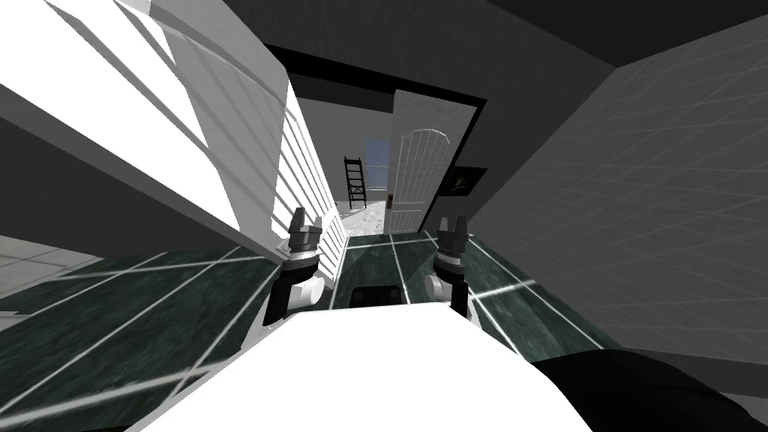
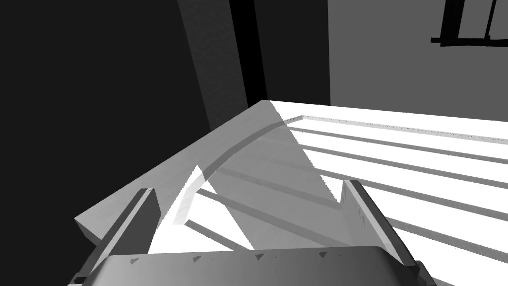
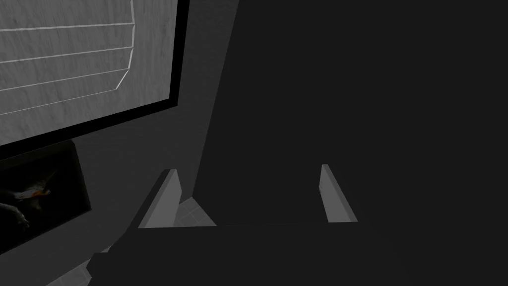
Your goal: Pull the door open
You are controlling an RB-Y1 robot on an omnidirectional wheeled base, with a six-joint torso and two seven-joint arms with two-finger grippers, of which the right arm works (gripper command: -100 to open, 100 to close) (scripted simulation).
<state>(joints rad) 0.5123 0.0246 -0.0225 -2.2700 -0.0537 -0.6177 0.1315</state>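
A large white slatted door [image 1: 225, 135] stands swung wide along my left side, its free edge close to my left gripper [image 1: 306, 223]. In the left wrist view that gripper [image 2: 248, 188] is open, and the door's arched panel [image 2: 397, 149] lies just past its fingers without touching them. At the far end of the hall a second white door [image 1: 420, 172] with an arched panel stands ajar, a small brown handle [image 1: 390, 200] on its left edge. My right gripper [image 1: 453, 225] is open and empty [image 3: 247, 169], pointing at a dark wall beside that far door [image 3: 74, 64].
The floor is dark green tile [image 1: 150, 315]. A grey wall [image 1: 637, 210] runs close along my right. A dark picture frame [image 1: 459, 180] hangs right of the far door. Beyond the gap stands a black ladder [image 1: 355, 182] on a pale floor.
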